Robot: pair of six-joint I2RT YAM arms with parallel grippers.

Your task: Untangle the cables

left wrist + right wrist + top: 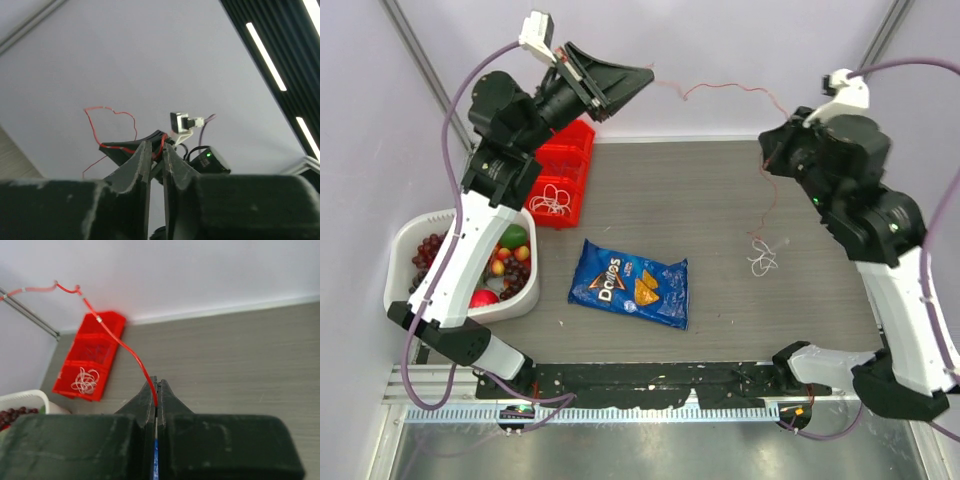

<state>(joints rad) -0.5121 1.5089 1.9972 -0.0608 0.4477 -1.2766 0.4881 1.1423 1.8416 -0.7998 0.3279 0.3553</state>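
Left end effector (pixel 155 148) and right end effector (pixel 156 386) both up high over the counter (pixel 720 200), only the right one clamped on the red cable (pixel 133 352).

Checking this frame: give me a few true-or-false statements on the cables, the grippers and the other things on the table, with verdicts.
1. The left gripper and the right gripper are each shut on the red cable. False: only the right one is; the left one is slightly open.
2. The red cable lies flat on the table. False: it hangs in the air, strung between the two grippers.
3. The red bin is empty. False: it holds a bundle of white cords.
4. The blue chip bag lies on the table, and neither gripper touches it. True.
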